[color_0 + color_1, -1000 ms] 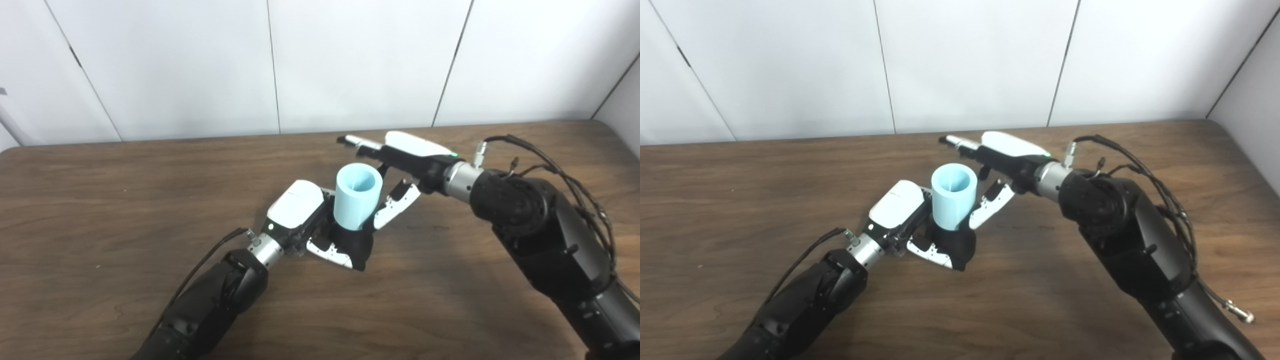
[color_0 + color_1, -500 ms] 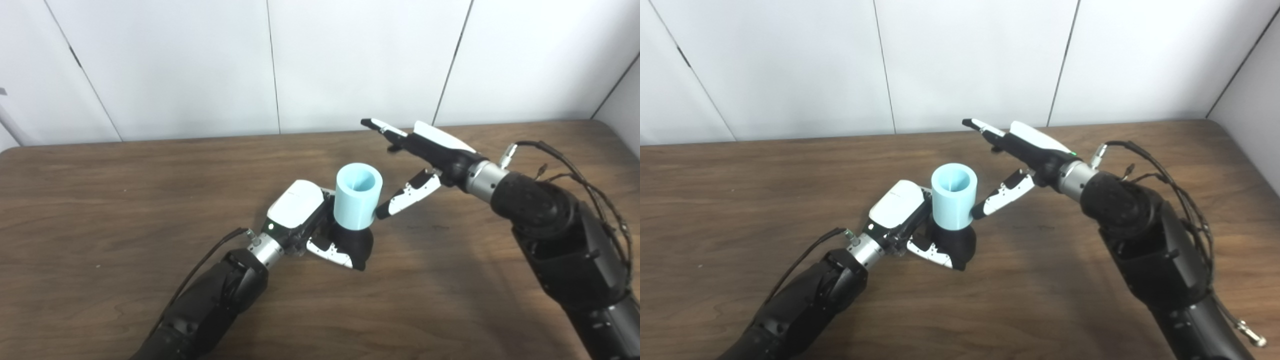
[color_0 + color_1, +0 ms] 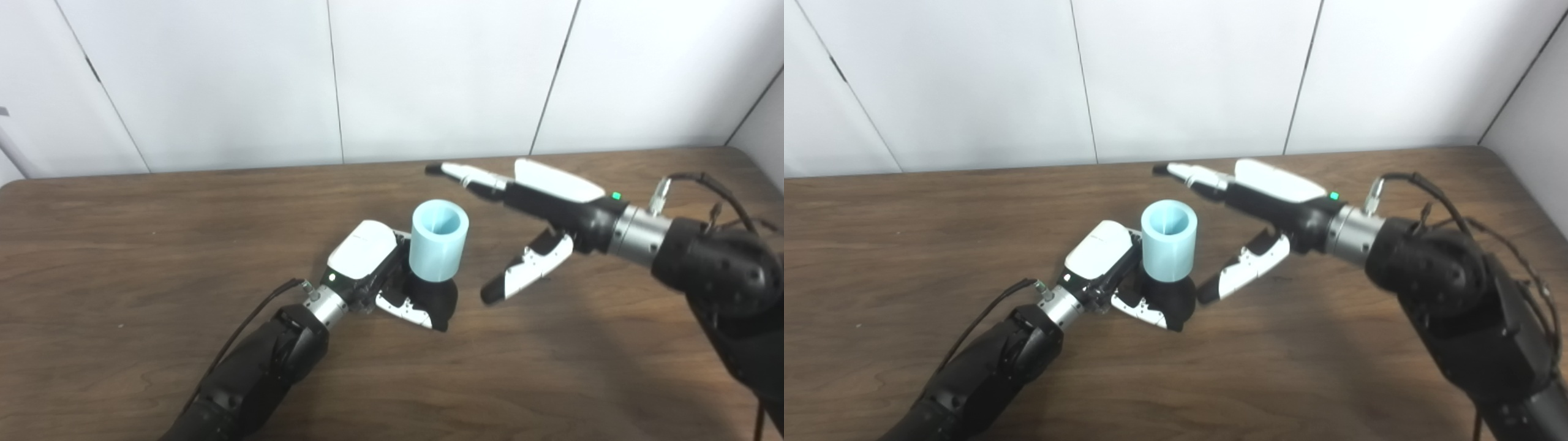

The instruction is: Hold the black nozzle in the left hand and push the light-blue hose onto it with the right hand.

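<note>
Light-blue hose (image 3: 438, 240) seated on black nozzle (image 3: 436, 300).
Gripped by left hand (image 3: 380, 269); right hand (image 3: 539, 208) spread, holding nothing (just beside).

place: lab test bench | cues: bare wood table (image 3: 122, 245), plain white panel wall (image 3: 429, 73)

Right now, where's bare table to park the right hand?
Bare wood lies left of the left hand and along the wall behind the light-blue hose. It is crowded around the black nozzle, with the open right hand close by.
</note>
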### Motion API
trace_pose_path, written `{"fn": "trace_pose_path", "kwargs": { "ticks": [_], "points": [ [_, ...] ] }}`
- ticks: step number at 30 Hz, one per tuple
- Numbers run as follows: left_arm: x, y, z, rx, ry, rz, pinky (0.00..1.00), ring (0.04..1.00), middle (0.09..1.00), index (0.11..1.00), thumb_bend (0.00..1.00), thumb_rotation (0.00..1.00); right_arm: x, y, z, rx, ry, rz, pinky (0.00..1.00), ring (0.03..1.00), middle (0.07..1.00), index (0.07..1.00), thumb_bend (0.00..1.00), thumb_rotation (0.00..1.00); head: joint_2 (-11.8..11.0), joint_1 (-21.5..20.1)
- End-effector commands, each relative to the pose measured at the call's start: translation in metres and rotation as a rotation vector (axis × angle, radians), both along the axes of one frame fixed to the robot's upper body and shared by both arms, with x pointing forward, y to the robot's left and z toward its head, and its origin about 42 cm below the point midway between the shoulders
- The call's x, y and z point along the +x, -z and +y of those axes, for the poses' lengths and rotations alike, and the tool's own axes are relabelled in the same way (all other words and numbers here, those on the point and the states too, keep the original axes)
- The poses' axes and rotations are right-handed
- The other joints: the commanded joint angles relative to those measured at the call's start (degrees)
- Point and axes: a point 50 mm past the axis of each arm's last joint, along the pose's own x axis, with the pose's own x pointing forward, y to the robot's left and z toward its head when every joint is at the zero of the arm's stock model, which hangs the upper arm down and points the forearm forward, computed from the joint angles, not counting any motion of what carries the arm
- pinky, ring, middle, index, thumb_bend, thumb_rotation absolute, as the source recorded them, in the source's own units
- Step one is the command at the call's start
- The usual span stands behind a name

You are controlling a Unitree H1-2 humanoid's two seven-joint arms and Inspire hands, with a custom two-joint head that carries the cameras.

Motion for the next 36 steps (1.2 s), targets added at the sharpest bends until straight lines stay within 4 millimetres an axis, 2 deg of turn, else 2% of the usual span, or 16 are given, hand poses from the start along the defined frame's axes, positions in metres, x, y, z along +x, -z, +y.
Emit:
{"fn": "trace_pose_path", "kwargs": {
  "ticks": [1,8,13,20,28,36],
  "points": [
    [-0.035,0.069,0.028,0.191,-0.031,0.199,0.32,0.424,0.406,0.509,0.52,0.00,-0.004,-0.020,0.002,-0.022,-0.022,-0.151,1.00,1.000,1.000,1.000,0.98,0.82,0.1,0.0],
    [-0.035,0.069,0.028,0.189,-0.033,0.194,0.30,0.392,0.398,0.504,0.52,0.00,-0.005,-0.019,0.006,-0.060,-0.028,-0.196,1.00,1.000,1.000,1.000,0.94,0.87,0.1,-0.1],
    [-0.035,0.069,0.029,0.188,-0.033,0.199,0.33,0.421,0.405,0.507,0.52,0.00,-0.005,-0.015,0.011,-0.101,-0.055,-0.225,1.00,1.000,1.000,1.000,0.92,0.89,0.1,0.0],
    [-0.036,0.070,0.030,0.187,-0.032,0.201,0.31,0.410,0.401,0.507,0.52,0.00,-0.005,-0.005,0.020,-0.165,-0.103,-0.235,1.00,1.000,1.000,1.000,0.92,0.92,0.2,0.0],
    [-0.036,0.070,0.029,0.184,-0.030,0.199,0.28,0.384,0.398,0.503,0.52,0.00,-0.009,0.004,0.031,-0.214,-0.143,-0.202,1.00,1.000,1.000,1.000,0.94,0.91,0.3,-0.1],
    [-0.036,0.068,0.029,0.188,-0.031,0.204,0.30,0.405,0.404,0.505,0.52,0.00,-0.012,0.012,0.032,-0.222,-0.167,-0.158,1.00,1.000,1.000,1.000,0.95,0.89,0.8,0.0]
  ]
}}
